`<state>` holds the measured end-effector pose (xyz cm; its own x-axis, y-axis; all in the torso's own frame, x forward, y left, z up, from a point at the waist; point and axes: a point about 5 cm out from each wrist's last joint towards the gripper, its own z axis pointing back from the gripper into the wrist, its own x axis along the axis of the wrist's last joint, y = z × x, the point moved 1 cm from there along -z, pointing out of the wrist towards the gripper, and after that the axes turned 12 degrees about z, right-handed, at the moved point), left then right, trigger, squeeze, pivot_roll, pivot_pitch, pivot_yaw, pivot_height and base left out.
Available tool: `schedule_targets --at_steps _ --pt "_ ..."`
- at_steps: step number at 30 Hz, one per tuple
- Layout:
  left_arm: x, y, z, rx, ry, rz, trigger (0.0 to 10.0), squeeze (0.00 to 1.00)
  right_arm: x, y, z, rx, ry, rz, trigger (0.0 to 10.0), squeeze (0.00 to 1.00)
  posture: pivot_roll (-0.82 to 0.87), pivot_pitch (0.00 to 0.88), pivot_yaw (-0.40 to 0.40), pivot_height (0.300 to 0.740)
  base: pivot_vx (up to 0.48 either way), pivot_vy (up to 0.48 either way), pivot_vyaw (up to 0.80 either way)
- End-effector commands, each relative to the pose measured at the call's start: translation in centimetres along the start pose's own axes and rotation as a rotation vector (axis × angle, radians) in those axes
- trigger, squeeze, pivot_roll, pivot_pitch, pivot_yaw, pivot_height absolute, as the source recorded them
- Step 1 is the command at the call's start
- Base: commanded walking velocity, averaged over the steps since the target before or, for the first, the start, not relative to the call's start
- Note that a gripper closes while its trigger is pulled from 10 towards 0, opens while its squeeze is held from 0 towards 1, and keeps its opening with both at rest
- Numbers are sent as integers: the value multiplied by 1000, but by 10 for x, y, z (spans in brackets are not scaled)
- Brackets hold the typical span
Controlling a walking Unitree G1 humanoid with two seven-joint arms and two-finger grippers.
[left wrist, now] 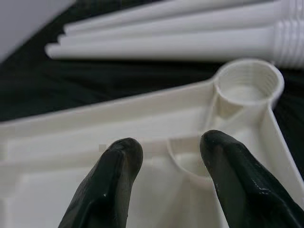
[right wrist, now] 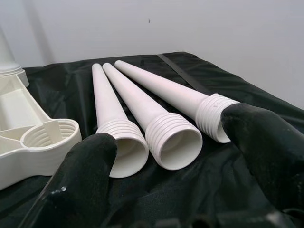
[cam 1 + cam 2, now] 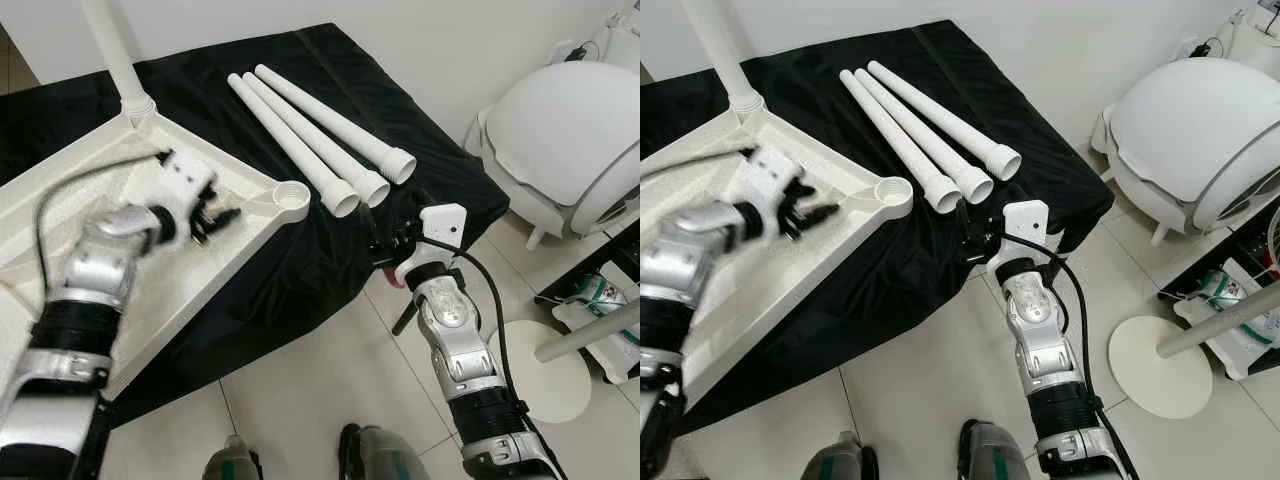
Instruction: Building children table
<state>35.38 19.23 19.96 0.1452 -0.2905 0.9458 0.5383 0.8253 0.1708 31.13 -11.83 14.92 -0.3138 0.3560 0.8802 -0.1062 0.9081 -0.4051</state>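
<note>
Tabletop (image 3: 120, 300) lies upside down; left claw (image 3: 215, 215) hovers over it, fingers apart; right claw (image 3: 975, 240), also apart, faces three legs (image 3: 320, 135).

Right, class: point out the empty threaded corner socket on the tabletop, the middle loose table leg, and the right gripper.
threaded corner socket (image 3: 292, 196), left eye view, on its round rim.
middle table leg (image 3: 310, 140), left eye view, mid-shaft.
right gripper (image 3: 975, 243), right eye view, between its fingertips.

Bright, even indoor light; the left arm (image 3: 95, 270) is motion-blurred, wrist foregrounds soft.
</note>
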Motion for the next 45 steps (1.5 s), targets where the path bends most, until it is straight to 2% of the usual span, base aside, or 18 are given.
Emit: schedule_targets --at_steps 1,3,4,7,9,12,14,16,18,19,21,22,26,28,30,34,42,45 --pt "0 -1 2 -24 -5 -5 10000 0 -1 2 0 9 3 -7 10000 0 -15 61 16 740 0 0 0" --pt "7 2 9 -49 -23 -21 10000 0 0 3 -1 13 0 -11 10000 0 -7 59 12 740 0 0 0" --pt "17 13 19 -21 -89 47 10000 0 1 5 -2 25 -8 -21 10000 0 0 57 8 740 0 0 0" --pt "20 16 20 3 -117 84 10000 0 1 5 -3 28 -11 -24 10000 0 1 55 7 740 0 0 0" --pt "21 20 17 97 -207 199 10000 0 1 5 -5 23 -12 -38 10000 0 8 52 4 740 0 0 0" --pt "20 19 15 126 -240 243 10000 0 0 5 -5 18 -10 -47 10000 0 9 53 2 740 0 0 0" --pt "15 12 11 255 -380 280 10000 0 0 1 -9 -6 -14 -60 10000 0 4 50 -5 740 0 0 0" --pt "15 12 11 255 -380 280 10000 0 0 1 -9 -6 -14 -60 10000 0 4 50 -5 740 0 0 0" --pt "6 5 9 350 -476 334 10000 0 -2 -3 -12 -34 -11 -82 10000 0 -2 47 -11 740 0 0 0" --pt "6 5 9 350 -476 334 10000 0 -2 -3 -12 -34 -11 -82 10000 0 -2 47 -11 740 0 0 0" --pt "-2 7 9 398 -531 444 10000 0 -4 -7 -14 -52 2 -122 10000 0 -10 45 -11 740 0 0 0" --pt "-2 7 9 398 -531 444 10000 0 -4 -7 -14 -52 2 -122 10000 0 -10 45 -11 740 0 0 0" --pt "-25 3 10 492 -516 552 10000 0 -8 -9 -14 -70 18 -118 10000 0 -32 39 -1 740 0 0 0" --pt "-25 3 10 492 -516 552 10000 0 -8 -9 -14 -70 18 -118 10000 0 -32 39 -1 740 0 0 0" --pt "-38 -7 11 545 -499 562 10000 0 -12 -11 -10 -76 33 -122 10000 0 -42 24 4 740 0 0 0" --pt "-48 -19 18 604 -517 540 10000 0 -18 -16 -3 -85 47 -122 10000 0 -35 5 4 740 0 0 0" --pt "-58 -34 29 600 -551 546 10000 0 -34 -17 11 -54 78 -41 10000 0 -18 0 1 740 0 0 0" --pt "-61 -48 32 566 -534 483 10000 0 -29 -10 17 -38 66 -58 10000 0 -11 2 -7 740 0 0 0"
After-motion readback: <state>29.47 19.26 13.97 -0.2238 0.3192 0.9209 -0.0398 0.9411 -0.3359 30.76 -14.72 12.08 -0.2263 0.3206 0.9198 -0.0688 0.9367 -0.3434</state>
